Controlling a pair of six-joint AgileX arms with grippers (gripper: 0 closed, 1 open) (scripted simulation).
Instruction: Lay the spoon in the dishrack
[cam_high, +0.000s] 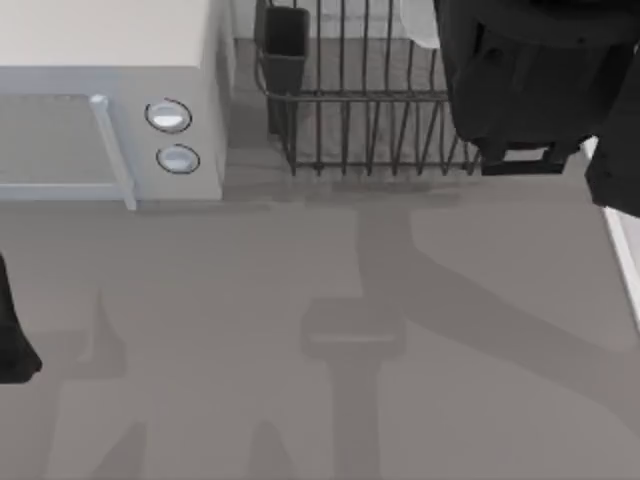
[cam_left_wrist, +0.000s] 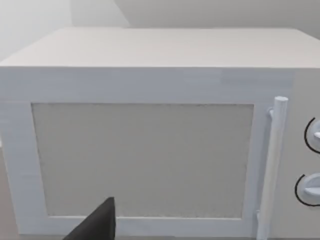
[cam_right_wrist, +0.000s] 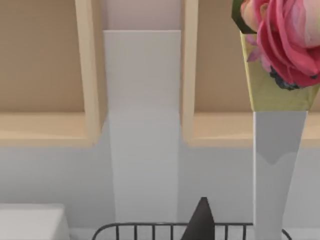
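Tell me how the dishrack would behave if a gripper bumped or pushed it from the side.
The dishrack is thin wire bars with open gaps, so it is probably light for its bulk and may slide on the smooth table rather than resist. Its wide, low basket shape suggests it is unlikely to tip. The cutlery cup at one corner could make a push swing it slightly.

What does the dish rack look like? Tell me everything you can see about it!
The dishrack is a dark wire basket made of thin upright bars with rails running across them. It sits on the grey table at the far edge, just right of the white microwave, not touching it. A dark rectangular cutlery cup hangs at its left corner. The right arm hangs over its right side, hiding that part.
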